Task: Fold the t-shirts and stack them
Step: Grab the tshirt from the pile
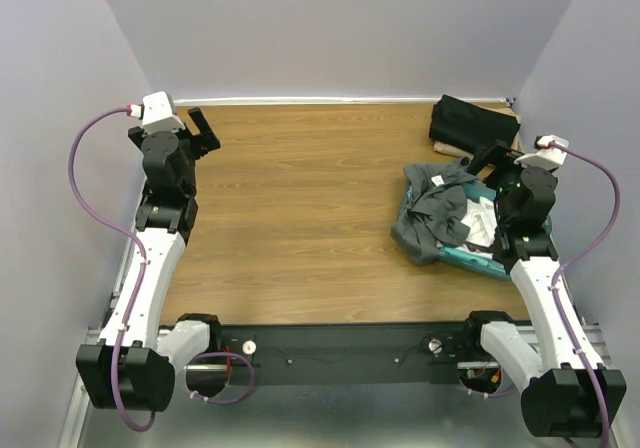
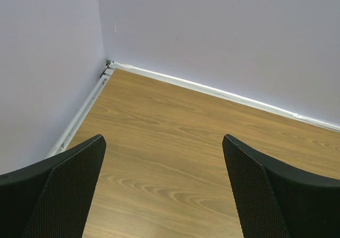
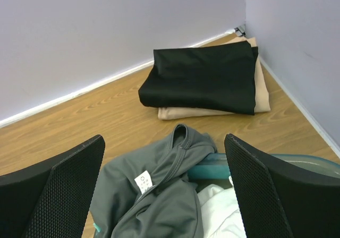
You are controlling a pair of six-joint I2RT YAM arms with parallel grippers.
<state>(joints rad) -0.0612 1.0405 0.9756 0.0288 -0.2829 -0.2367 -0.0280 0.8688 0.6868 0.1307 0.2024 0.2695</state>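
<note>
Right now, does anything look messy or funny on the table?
Yes. The dark grey t-shirt is crumpled and spills over the rim of the teal tub on the right, with a white shirt bunched beside it. The black shirt in the far corner lies neatly folded on a beige garment.

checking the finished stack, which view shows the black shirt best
The right wrist view: the black shirt lies folded on a beige cloth in the corner, large and with all its edges clear. The top view shows it small at the far right, the beige barely peeking out. The left wrist view does not show it.
</note>
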